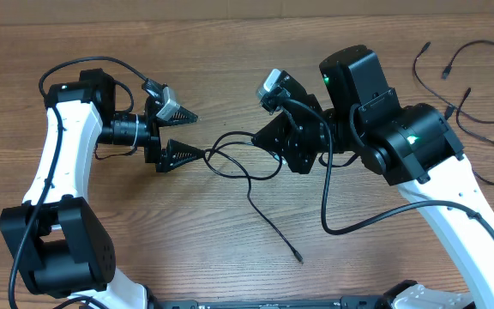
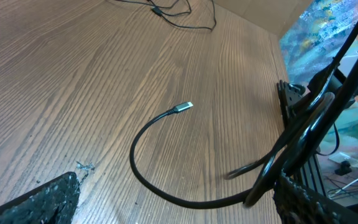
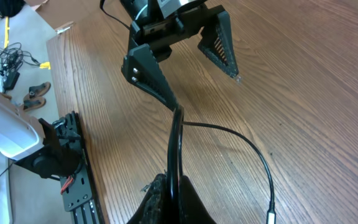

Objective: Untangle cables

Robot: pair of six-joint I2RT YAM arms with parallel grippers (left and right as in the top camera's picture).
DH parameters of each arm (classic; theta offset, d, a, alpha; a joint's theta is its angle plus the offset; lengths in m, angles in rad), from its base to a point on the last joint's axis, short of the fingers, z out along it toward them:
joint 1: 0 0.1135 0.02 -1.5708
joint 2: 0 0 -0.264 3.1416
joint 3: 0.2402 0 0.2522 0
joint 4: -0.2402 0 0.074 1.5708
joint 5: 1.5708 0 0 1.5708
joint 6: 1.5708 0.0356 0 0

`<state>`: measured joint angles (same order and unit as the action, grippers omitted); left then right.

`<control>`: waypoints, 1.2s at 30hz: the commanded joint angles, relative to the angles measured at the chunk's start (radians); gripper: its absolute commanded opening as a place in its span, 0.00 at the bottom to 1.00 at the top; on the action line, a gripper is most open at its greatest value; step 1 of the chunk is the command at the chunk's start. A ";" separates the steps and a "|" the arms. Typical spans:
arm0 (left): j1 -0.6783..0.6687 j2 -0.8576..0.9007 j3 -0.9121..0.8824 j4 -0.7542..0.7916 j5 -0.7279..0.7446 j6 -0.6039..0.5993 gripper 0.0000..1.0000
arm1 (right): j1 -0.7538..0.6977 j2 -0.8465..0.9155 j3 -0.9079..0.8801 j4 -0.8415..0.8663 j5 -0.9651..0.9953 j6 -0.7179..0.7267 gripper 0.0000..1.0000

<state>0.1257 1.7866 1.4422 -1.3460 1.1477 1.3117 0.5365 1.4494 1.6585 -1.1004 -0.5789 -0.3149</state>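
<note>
A thin, glossy black cable (image 3: 176, 140) is being pinched between the closed right jaws, its cord being led straight ahead to one tip of the left jaws, which are being held wide open, ribbed wedge pads (image 3: 221, 46) apart. A silver-tipped plug (image 2: 186, 106) is hanging in the air above the wood-grain worktop (image 1: 230, 51), apart from both jaws.
</note>
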 commanded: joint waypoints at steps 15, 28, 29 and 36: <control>-0.048 0.009 0.000 0.029 -0.037 -0.009 1.00 | 0.006 -0.013 0.012 0.052 -0.097 -0.008 0.04; -0.055 0.009 0.000 0.423 -0.148 -0.697 0.99 | 0.061 -0.013 0.012 0.018 -0.097 -0.004 0.04; -0.055 0.009 0.000 0.441 -0.164 -0.742 1.00 | 0.067 -0.013 0.012 0.018 -0.097 -0.004 0.04; -0.064 0.009 0.000 0.481 -0.185 -0.865 1.00 | 0.104 -0.013 0.012 0.020 -0.097 0.000 0.04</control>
<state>0.0685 1.7866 1.4422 -0.8745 0.9936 0.5671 0.6250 1.4494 1.6585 -1.0851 -0.6556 -0.3153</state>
